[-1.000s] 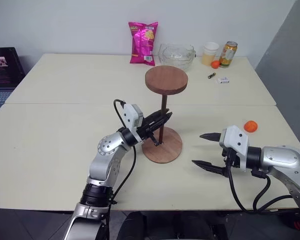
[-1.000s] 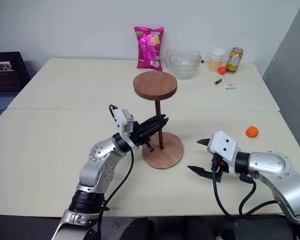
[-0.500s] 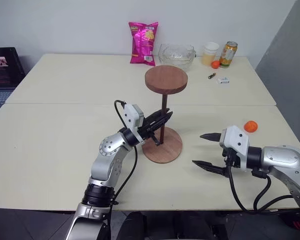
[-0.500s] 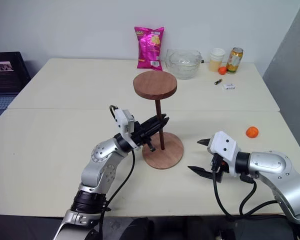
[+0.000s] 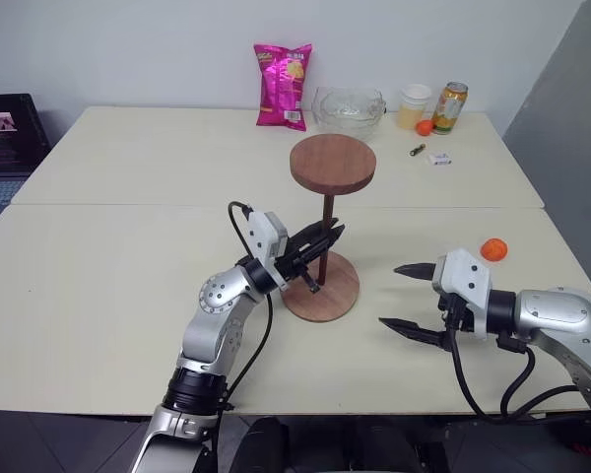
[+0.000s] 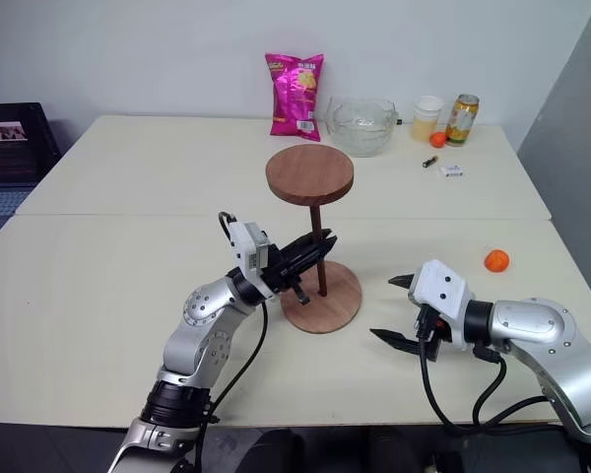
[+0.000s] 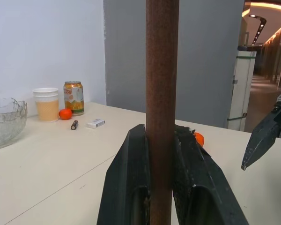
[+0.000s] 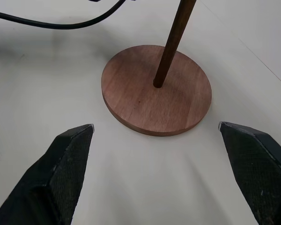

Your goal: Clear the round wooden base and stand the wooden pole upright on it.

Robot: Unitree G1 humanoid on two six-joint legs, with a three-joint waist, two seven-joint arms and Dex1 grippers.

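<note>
The round wooden base (image 5: 337,296) lies flat on the table near its front middle. The wooden pole (image 5: 326,222) stands nearly upright on it, its lower end at the base's centre (image 8: 157,84) and its dark disc (image 5: 333,163) on top. My left gripper (image 5: 327,236) is shut on the pole partway up; in the left wrist view both fingers (image 7: 131,178) press against the pole (image 7: 162,70). My right gripper (image 5: 404,296) hangs open to the right of the base, clear of it, with the base (image 8: 131,89) ahead of its spread fingers (image 8: 68,164).
At the table's back stand a pink snack bag (image 5: 283,84), a glass bowl (image 5: 348,106), a cup (image 5: 414,103), a can (image 5: 450,105) and a small orange (image 5: 425,126). Another orange (image 5: 492,249) lies beyond my right gripper. A battery (image 5: 418,150) and a small white piece (image 5: 440,158) lie back right.
The pole and its top disc have shifted slightly to the right in my left gripper's hold. The right gripper has stayed where it was, still open.
</note>
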